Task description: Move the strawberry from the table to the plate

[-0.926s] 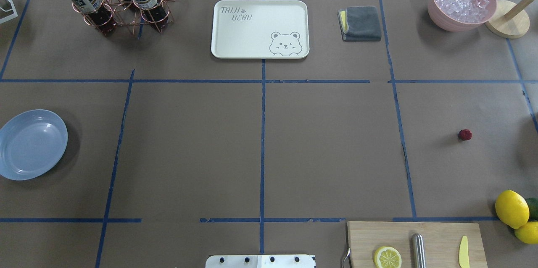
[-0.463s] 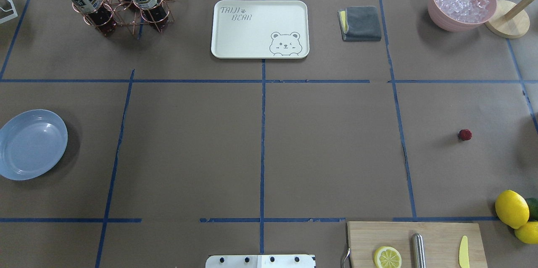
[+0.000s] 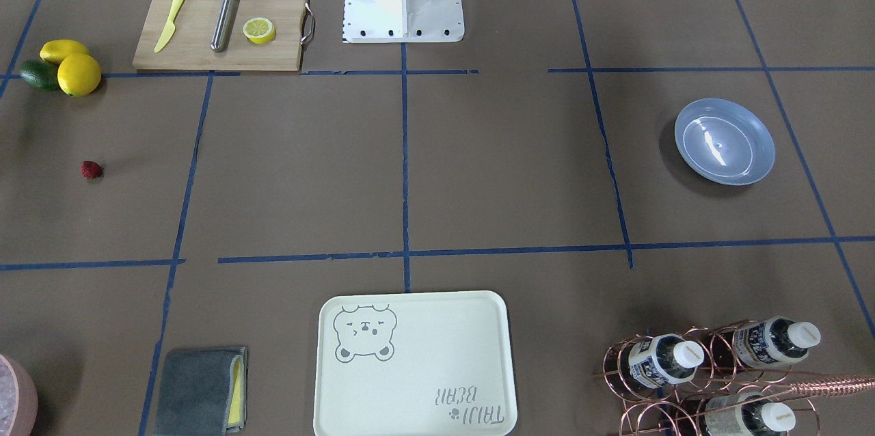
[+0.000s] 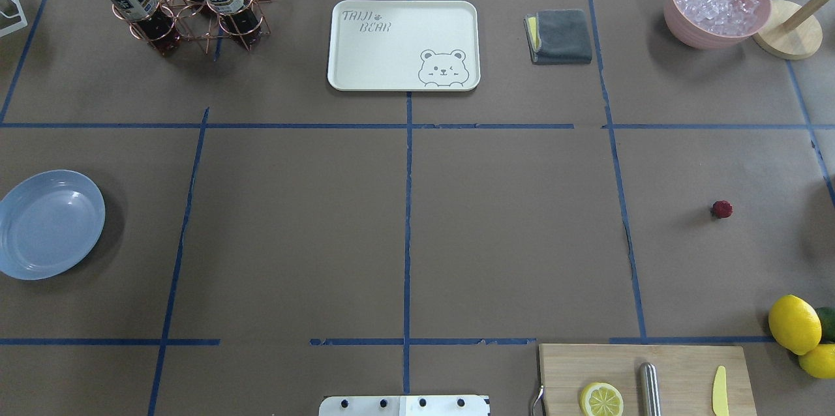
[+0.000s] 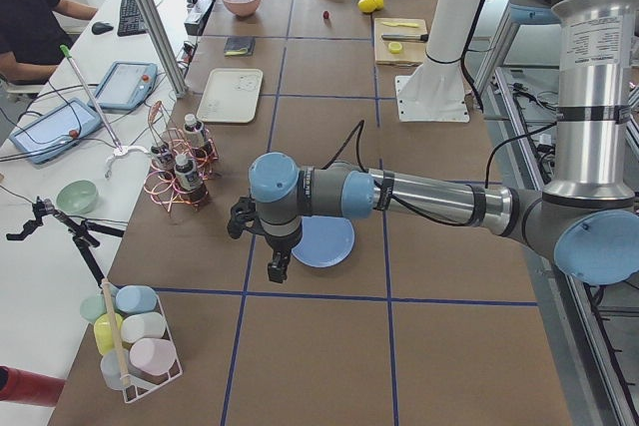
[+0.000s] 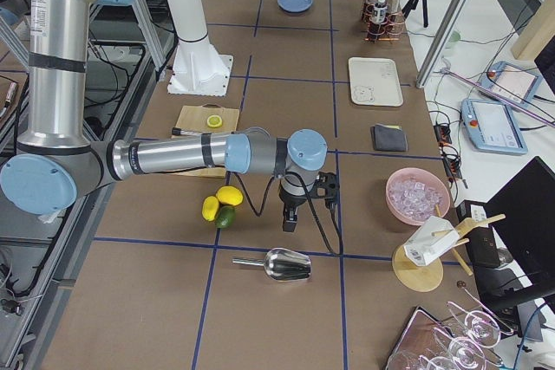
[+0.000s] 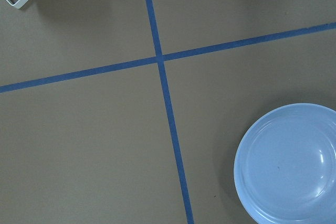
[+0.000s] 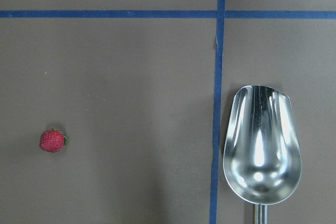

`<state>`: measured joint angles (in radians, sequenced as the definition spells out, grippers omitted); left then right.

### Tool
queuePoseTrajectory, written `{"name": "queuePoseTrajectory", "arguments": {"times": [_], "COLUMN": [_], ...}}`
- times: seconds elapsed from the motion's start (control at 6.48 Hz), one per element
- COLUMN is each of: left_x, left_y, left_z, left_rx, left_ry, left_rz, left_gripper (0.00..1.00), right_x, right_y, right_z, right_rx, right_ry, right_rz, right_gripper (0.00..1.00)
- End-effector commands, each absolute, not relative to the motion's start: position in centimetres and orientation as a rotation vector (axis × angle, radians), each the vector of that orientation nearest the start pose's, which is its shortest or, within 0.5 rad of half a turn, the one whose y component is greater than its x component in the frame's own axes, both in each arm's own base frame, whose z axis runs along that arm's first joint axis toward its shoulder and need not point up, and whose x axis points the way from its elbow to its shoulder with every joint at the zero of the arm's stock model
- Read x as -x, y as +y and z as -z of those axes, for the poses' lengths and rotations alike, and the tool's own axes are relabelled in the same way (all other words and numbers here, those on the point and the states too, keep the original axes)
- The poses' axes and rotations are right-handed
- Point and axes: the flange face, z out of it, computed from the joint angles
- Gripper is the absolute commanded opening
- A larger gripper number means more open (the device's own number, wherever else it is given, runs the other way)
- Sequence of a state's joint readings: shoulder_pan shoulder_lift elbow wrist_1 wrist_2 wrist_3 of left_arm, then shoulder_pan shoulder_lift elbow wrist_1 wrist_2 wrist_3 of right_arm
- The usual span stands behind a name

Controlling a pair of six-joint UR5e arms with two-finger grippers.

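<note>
The strawberry (image 4: pixel 721 209) is a tiny dark-red berry lying alone on the brown table (image 4: pixel 509 233), right of centre; it also shows in the front view (image 3: pixel 91 169) and the right wrist view (image 8: pixel 52 140). Far to the left sits the pale blue plate (image 4: pixel 51 225), with nothing on it (image 7: pixel 289 163). My left gripper (image 5: pixel 278 268) hangs just beside the plate (image 5: pixel 334 246); only the left side view shows it, and it is empty, but I cannot tell whether it is open or closed. My right gripper (image 6: pixel 290 223) hangs over the table's right end, near the lemons; it is empty too, and I cannot tell whether it is open or closed either.
A metal scoop (image 8: pixel 262 150) lies right of the strawberry in the wrist view. Two lemons and an avocado (image 4: pixel 799 328) sit near a cutting board (image 4: pixel 642 377). A bear-print tray (image 4: pixel 403 44), a bottle rack (image 4: pixel 186 2), a grey cloth (image 4: pixel 560 36) and a pink ice bowl (image 4: pixel 716 2) line the far edge.
</note>
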<state>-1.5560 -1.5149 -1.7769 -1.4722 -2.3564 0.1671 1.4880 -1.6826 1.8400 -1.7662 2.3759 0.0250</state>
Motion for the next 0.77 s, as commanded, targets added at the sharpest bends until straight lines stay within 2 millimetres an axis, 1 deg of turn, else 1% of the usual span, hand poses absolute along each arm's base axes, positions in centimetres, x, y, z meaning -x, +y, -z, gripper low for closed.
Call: {"name": "queuePoseTrajectory", "arguments": {"times": [0.0, 0.15, 0.31, 0.46, 0.62], "left_x": [5.4, 4.8, 0.5, -2.4, -4.0], "left_y": [-47.0, -47.1, -47.7, -48.2, -48.4], "left_z": [-58.7, -58.2, -58.5, -60.6, -62.5], "left_rx": [-0.14, -0.16, -0.157, -0.172, -0.162], "left_ry": [0.787, 0.795, 0.81, 0.819, 0.825], "left_rz": [-0.207, -0.233, -0.325, -0.392, -0.394], "left_gripper": [1.0, 1.0, 1.0, 1.0, 1.0], "right_x": [-2.5, -2.5, -2.5, -2.4, -2.4], "right_y": [-44.1, -43.7, -43.7, -43.6, -43.6], "right_z": [-59.6, -60.0, -60.0, -60.0, -60.0], "right_rx": [0.063, 0.069, 0.069, 0.072, 0.071], "right_ry": [-0.803, -0.803, -0.812, -0.819, -0.82], "right_rz": [0.046, 0.046, 0.045, 0.044, 0.044], "right_gripper": [1.0, 1.0, 1.0, 1.0, 1.0]}}
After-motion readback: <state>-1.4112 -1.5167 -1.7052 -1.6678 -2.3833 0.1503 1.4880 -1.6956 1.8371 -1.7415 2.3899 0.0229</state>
